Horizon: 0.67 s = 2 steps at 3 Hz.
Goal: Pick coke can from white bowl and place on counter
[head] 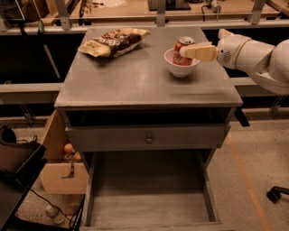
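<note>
The coke can (184, 42), red with a silver top, stands upright in the white bowl (180, 68) at the back right of the grey counter (135, 76). My gripper (186, 51) reaches in from the right at the height of the can's upper half. Its cream tip lies across the front of the can and hides part of the can's side. The white arm (253, 54) extends off the right edge of the view.
A yellow-and-brown snack bag (113, 40) lies at the back left of the counter. Below the top are a drawer with a round knob (149, 140) and an open lower drawer (149, 198). A light wooden workbench (135, 11) runs behind.
</note>
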Each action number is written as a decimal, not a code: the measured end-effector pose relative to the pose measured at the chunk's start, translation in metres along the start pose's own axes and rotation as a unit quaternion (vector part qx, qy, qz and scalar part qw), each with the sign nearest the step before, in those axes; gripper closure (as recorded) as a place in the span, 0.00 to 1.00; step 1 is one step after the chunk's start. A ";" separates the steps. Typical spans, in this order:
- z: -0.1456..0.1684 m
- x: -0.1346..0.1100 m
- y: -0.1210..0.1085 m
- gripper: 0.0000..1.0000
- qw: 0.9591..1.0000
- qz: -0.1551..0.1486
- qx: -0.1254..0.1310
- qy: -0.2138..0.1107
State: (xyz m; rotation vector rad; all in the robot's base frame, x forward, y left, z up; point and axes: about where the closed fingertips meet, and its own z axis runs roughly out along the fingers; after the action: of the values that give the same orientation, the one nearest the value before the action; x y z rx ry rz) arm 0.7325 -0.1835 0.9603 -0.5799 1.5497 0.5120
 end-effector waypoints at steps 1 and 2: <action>0.013 0.016 0.005 0.00 1.000 -0.013 -0.019 0.000; 0.026 0.023 0.010 0.00 0.999 -0.020 -0.033 -0.005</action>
State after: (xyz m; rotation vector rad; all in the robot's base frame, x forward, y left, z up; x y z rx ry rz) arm 0.7459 -0.1607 0.9353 -0.6553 1.5130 0.5363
